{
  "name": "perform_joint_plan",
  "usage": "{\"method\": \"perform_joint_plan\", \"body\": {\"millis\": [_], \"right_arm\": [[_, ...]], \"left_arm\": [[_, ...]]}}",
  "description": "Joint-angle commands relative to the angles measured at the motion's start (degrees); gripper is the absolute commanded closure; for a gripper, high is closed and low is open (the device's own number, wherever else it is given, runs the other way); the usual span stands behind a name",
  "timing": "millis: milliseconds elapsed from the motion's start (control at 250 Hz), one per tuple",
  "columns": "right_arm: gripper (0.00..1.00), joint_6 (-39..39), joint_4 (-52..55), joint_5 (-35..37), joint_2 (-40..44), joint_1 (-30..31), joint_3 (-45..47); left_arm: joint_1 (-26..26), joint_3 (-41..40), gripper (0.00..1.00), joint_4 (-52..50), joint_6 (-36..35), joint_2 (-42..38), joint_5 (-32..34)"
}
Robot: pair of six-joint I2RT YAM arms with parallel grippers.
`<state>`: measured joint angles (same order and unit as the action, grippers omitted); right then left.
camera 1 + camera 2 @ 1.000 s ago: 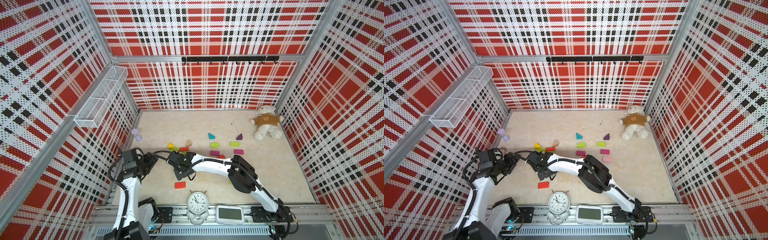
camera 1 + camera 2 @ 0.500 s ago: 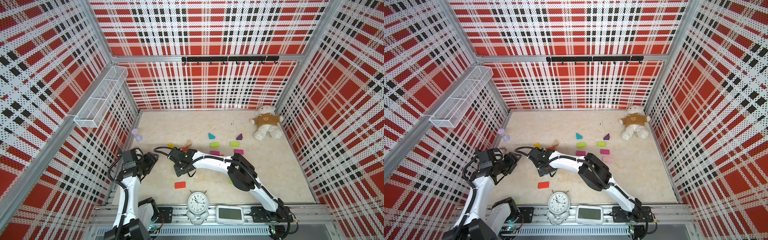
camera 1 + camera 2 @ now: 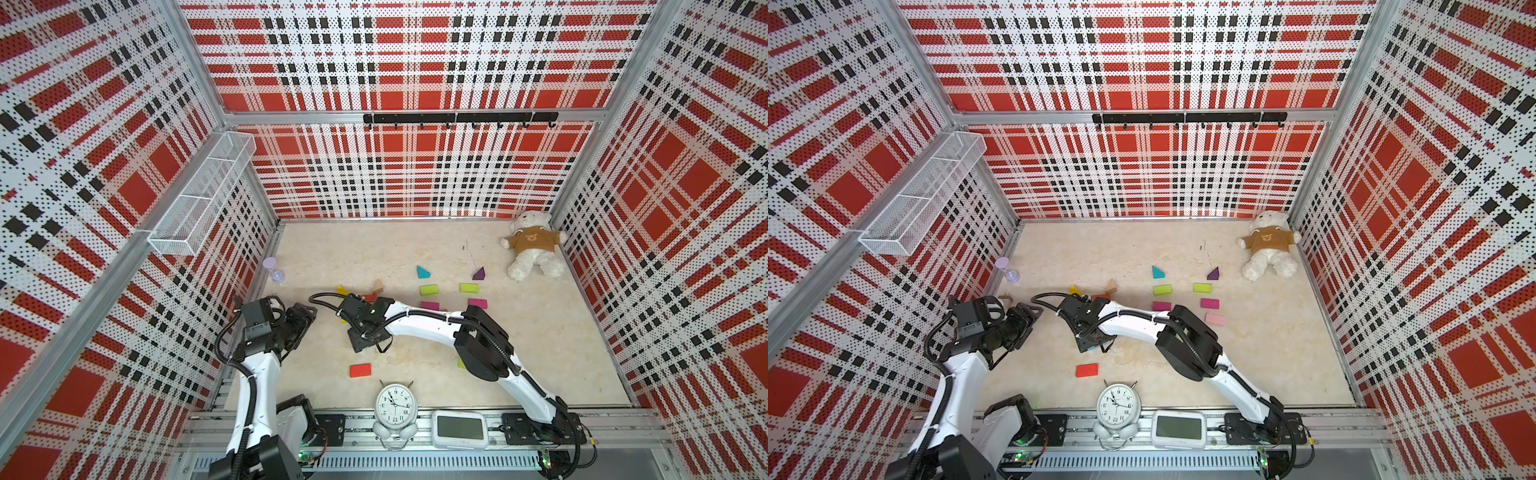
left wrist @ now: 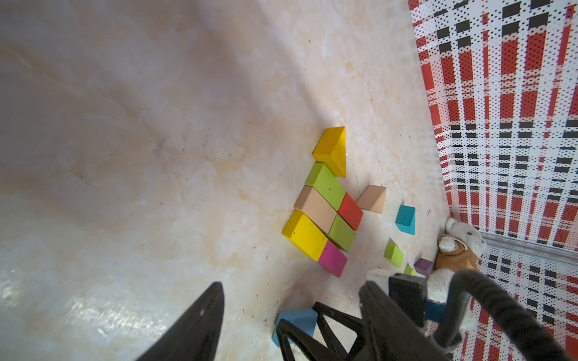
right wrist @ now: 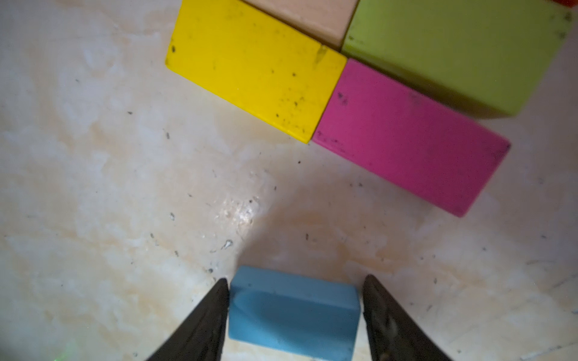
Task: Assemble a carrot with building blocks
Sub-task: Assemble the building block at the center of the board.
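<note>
Along the surface's (image 3: 374,249) 6 o'clock edge: alarm clock (image 3: 395,405), digital timer (image 3: 459,428). Teddy bear (image 3: 532,249) at 2 o'clock, hourglass (image 3: 274,270) at 10. Right arm (image 3: 424,328) overhangs the block cluster (image 3: 1100,297) in both top views and hides most of it. Cluster sits about 9 o'clock: yellow wedge (image 4: 331,150) capping lime, tan, red, yellow and magenta rectangles (image 4: 316,208), edges touching. Right claw (image 5: 295,278) straddles the blue block (image 5: 294,312) on the surface; clenched or released, cannot tell. Left claw (image 4: 291,284) released, empty.

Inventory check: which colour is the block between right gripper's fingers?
Light blue wooden block; clearest in right wrist view.
</note>
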<state>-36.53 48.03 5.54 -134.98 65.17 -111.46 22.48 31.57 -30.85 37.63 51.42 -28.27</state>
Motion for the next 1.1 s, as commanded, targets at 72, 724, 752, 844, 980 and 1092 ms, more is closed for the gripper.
{"method": "perform_joint_plan", "body": {"millis": [72,724,752,844,980,1092], "right_arm": [[0.36,-0.11,1.77,0.31,-2.92,0.25,-1.97],[0.41,-5.51,-3.09,1.75,-4.59,-1.35,-5.36],[0.41,-5.73,-3.31,1.71,-4.68,-1.44,-5.39],[0.41,-6.28,-3.73,1.91,-4.94,-1.88,-5.69],[0.41,-6.71,-4.96,2.27,-5.1,-2.23,-5.76],[0.41,-7.43,-5.22,3.16,-5.35,-2.37,-6.06]], "left_arm": [[0.59,1.07,0.28,1.01,-0.23,-0.09,-0.86],[0.72,1.23,0.28,1.23,-0.18,0.29,-2.0],[0.77,1.23,0.28,1.23,-0.11,0.29,-2.05],[0.72,1.19,0.28,1.32,-0.19,0.48,-2.14],[0.7,1.12,0.28,1.58,-0.1,0.63,-2.31],[0.71,1.14,0.28,1.85,-0.14,0.84,-2.42]]}}
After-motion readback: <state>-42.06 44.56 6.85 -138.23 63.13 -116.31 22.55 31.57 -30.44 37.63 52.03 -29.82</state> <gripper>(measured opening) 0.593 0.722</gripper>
